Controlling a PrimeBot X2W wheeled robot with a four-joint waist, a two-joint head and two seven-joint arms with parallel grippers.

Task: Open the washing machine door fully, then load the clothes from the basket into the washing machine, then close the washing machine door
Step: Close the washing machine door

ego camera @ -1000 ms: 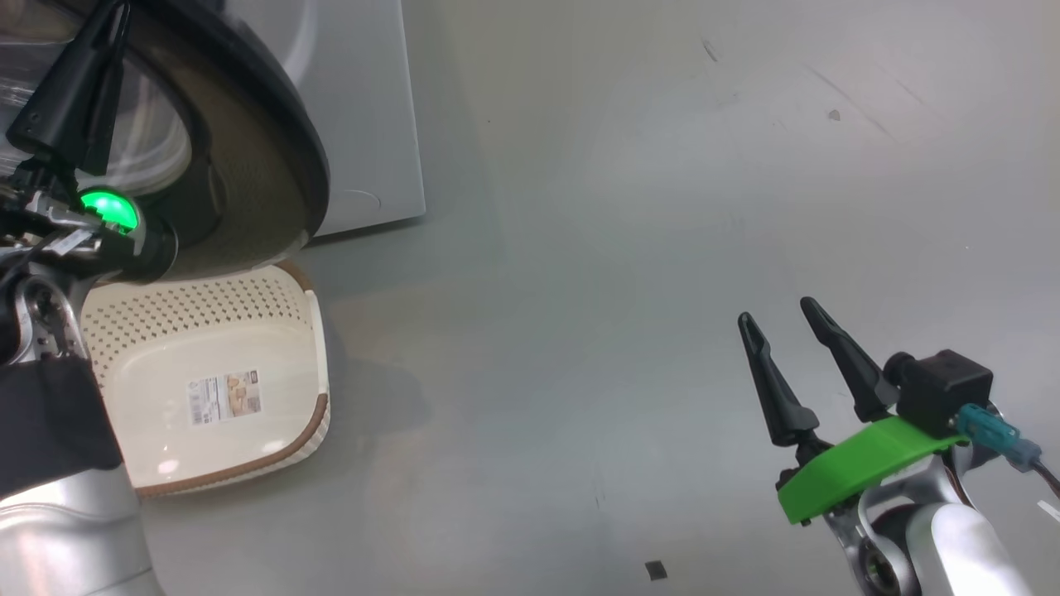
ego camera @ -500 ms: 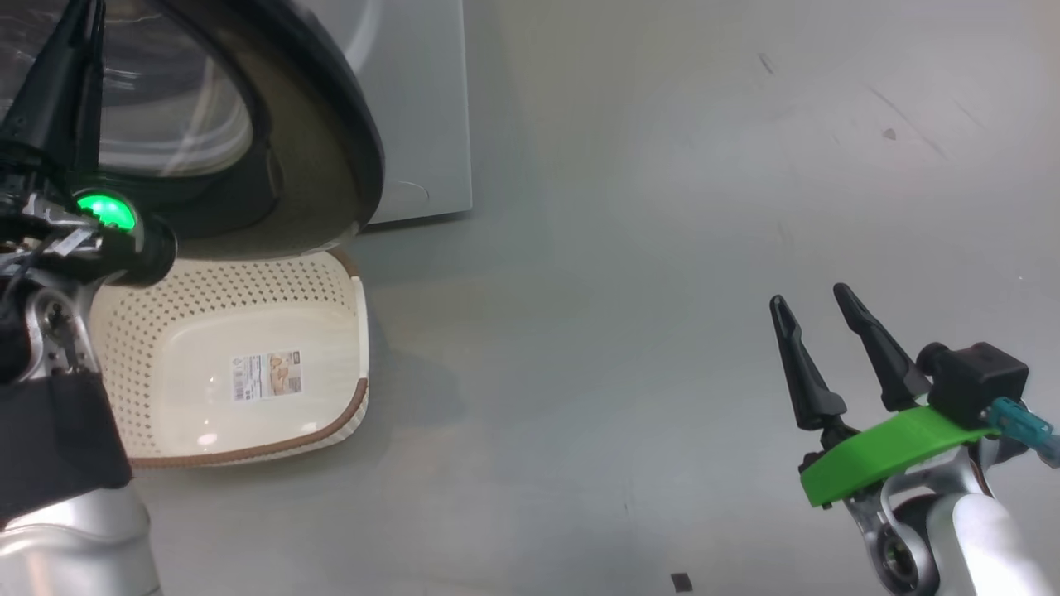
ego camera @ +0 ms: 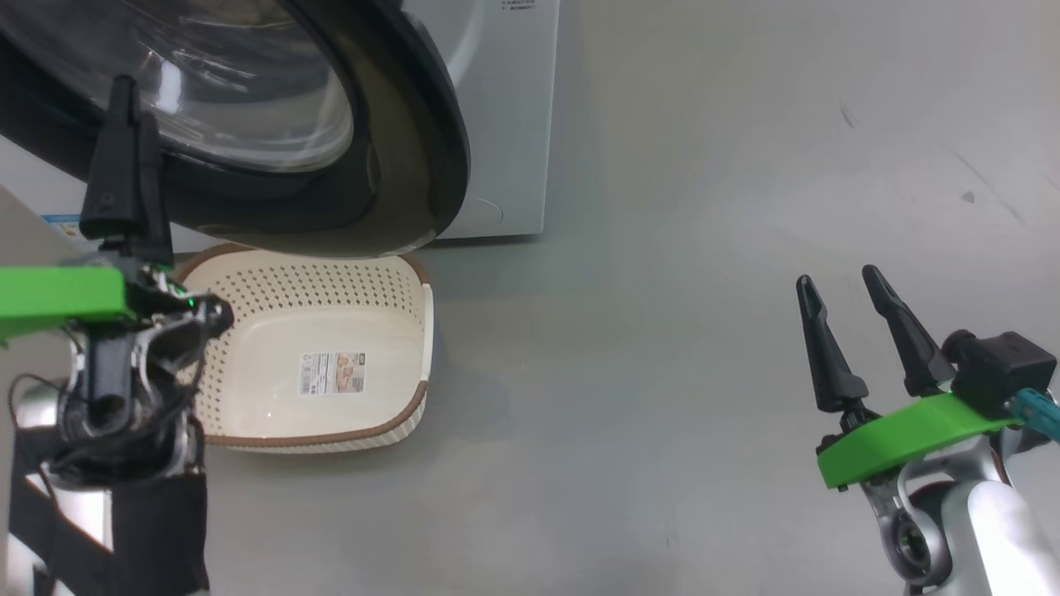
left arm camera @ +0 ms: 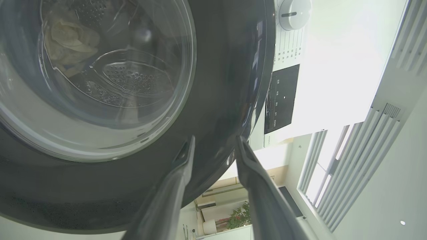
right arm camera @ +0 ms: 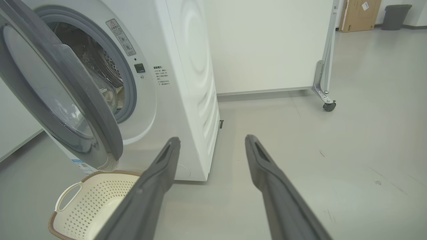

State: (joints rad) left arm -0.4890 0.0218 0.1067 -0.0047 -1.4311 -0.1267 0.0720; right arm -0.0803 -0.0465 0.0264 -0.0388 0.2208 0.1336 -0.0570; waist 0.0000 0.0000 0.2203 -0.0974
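Note:
The washing machine stands at the top left with its door swung partly out over the basket. The basket sits on the floor with only a label sticker on its bottom. Cream clothes lie inside the drum, seen through the door glass. My left gripper is open just in front of the door's outer black frame, with nothing between its fingers. My right gripper hangs open over bare floor, far right of the basket.
Grey floor spreads to the right of the machine. A white partition on a castor stands behind it, with a cardboard box and a dark bin far back. The machine's dial sits beyond the door's edge.
The head camera has shifted, so more of the machine and basket shows. My left gripper has gone from shut to open and sits lower against the door. The right gripper stays open.

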